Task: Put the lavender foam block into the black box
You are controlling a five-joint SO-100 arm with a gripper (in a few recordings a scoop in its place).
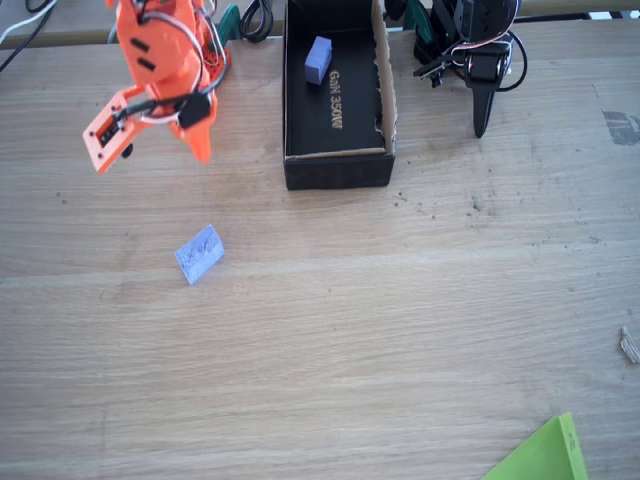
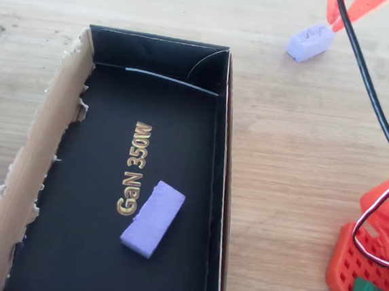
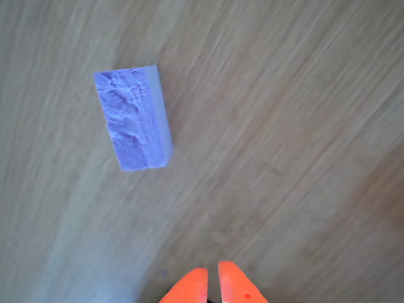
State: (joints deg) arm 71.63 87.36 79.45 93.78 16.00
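Observation:
The lavender foam block (image 1: pixel 199 254) lies on the wooden table, rough mottled face up, left of and nearer than the black box (image 1: pixel 300 168). In the overhead view the lavender foam block (image 2: pixel 310 42) sits off the box's (image 2: pixel 223 161) near left corner. My orange gripper (image 1: pixel 204 152) hangs above the table, between the block and the arm's base. In the wrist view the gripper (image 3: pixel 214 288) is shut with nothing in it, and the block (image 3: pixel 133 119) lies ahead and to the left. The orange fingertips (image 2: pixel 336 19) end short of the block in the overhead view.
A smoother periwinkle block (image 2: pixel 153 218) lies inside the box beside gold "GaN 350W" lettering (image 2: pixel 133 171). The box has a torn brown cardboard side wall (image 2: pixel 39 173). A green sheet corner (image 1: pixel 545 455) pokes in at the near right table edge. My arm's orange base (image 2: pixel 373 263) stands beside the box.

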